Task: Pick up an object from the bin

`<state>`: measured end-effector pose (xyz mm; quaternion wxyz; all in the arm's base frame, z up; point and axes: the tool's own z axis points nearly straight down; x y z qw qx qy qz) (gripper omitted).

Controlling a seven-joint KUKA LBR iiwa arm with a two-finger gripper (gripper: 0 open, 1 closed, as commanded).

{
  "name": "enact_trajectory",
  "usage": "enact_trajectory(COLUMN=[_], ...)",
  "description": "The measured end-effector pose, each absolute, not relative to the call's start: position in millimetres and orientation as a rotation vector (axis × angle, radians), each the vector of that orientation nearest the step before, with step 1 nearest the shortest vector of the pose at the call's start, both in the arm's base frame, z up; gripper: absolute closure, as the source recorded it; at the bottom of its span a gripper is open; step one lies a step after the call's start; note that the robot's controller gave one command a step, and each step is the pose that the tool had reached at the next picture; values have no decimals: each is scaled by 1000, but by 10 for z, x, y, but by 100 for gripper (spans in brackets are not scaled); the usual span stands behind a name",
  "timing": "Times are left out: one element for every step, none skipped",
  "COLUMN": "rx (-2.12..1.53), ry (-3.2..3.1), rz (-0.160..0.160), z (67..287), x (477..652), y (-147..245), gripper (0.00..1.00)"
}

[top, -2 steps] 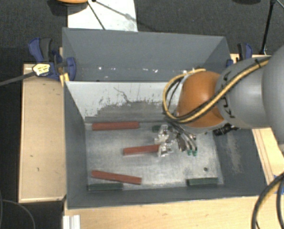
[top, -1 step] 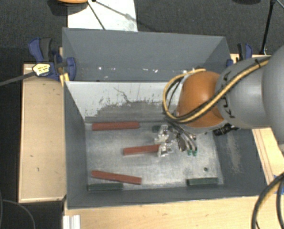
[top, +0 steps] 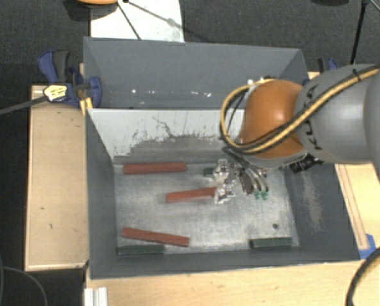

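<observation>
My gripper (top: 225,185) hangs low in the middle of the bin, under the orange wrist cover. It is at the right end of a red-brown flat stick (top: 189,196) that lies almost level across the bin floor, and the metal tip meets or covers that end. A second red-brown stick (top: 154,167) lies further back to the left, near the rear wall. A third red-brown stick (top: 155,236) lies at the front left, slightly slanted.
A dark green strip (top: 140,250) rests along the front wall below the third stick, and another dark green strip (top: 271,241) lies at the front right. The arm and its cables cover the bin's right rear part.
</observation>
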<state>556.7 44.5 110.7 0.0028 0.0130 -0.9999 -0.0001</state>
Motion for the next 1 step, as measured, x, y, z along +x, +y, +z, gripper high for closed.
enact_trajectory(rx=[31], ry=[-3147], rz=[-1], z=[2811], x=[5601], y=[422], gripper=[100])
